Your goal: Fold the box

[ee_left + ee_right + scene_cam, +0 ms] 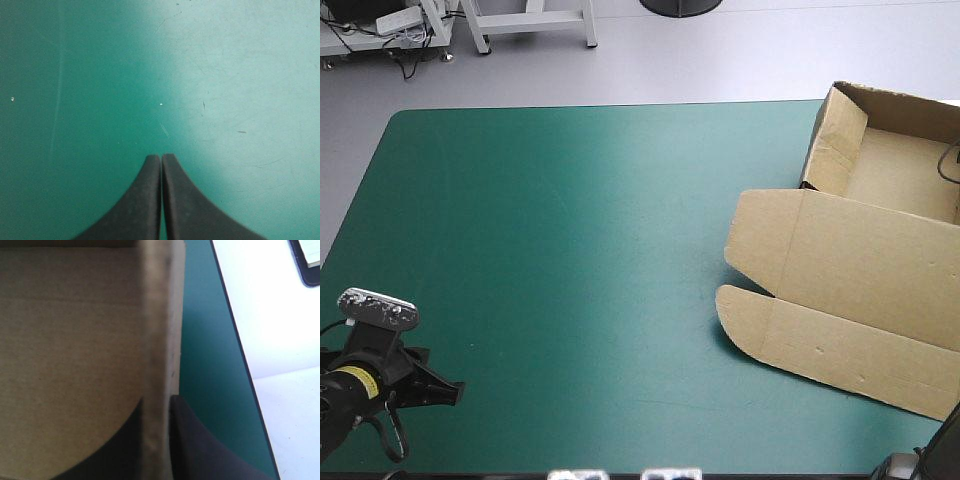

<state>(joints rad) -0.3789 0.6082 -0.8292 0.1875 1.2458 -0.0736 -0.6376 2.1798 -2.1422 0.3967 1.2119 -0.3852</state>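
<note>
- The brown box (860, 260) lay on the right side of the table, on the teal-green cover (570, 250), and ran out past the right edge of the high view.
- Its far part stood as an open tray (905, 175), with the left wall (835, 140) and the far wall (900, 100) raised.
- The lid (880, 265) lay flat on the cover on the near side of the tray.
- A side flap (765, 235) with rounded corners pointed toward the middle of the table.
- The front strip (840, 350) lay along the lid's near side and ended in a rounded tip toward the table's middle.
- The left gripper (458, 392) sat near the table's near left corner, well apart from the box.
- In the left wrist view, the left gripper (161, 156) had its two black fingers (135, 205) pressed together in one pointed arch, with nothing between them. Only bare cover (225, 75) lay ahead of it.
- In the right wrist view, the right gripper (159, 401) straddled an upright wall (160, 315) of the box. One black finger (120, 440) was on the inner side over the brown floor (65, 340), and the other was on the outer side.
- Beside that wall ran a narrow strip of cover (205, 340), then the table's edge.
- The high view did not show the right gripper's fingers.
</note>
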